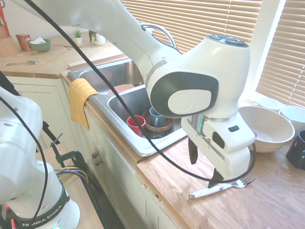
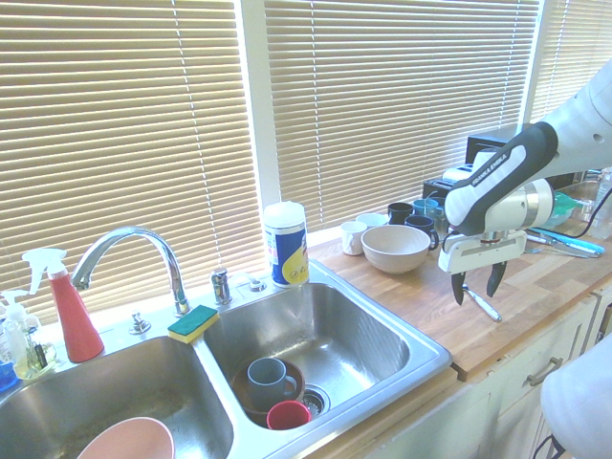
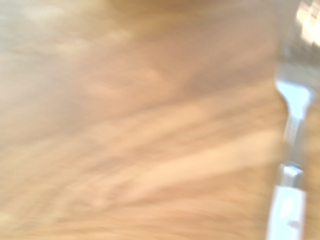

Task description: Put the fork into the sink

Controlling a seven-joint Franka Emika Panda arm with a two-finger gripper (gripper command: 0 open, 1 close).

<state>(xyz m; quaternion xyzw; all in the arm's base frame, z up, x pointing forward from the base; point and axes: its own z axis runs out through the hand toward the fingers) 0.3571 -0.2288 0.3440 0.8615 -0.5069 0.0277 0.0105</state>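
Note:
The fork (image 1: 220,188) lies flat on the wooden counter to the right of the sink (image 1: 141,149), white handle toward the counter's front edge and metal tines pointing away. My gripper (image 1: 204,164) hangs open just above the counter, with one dark finger over the fork's handle and nothing held. Seen from the other side, the gripper (image 2: 477,284) stands over the fork (image 2: 484,307), and the sink (image 2: 423,356) is to its left. In the wrist view the fork (image 3: 292,150) shows blurred against the wood.
A big white bowl (image 1: 267,126) and a dark mug (image 1: 298,150) stand behind the fork. The near basin holds a red cup (image 1: 136,125) and a brown bowl with a blue mug (image 2: 263,378). A yellow cloth (image 1: 81,100) hangs over the sink's front; the tap (image 2: 134,247) arches behind.

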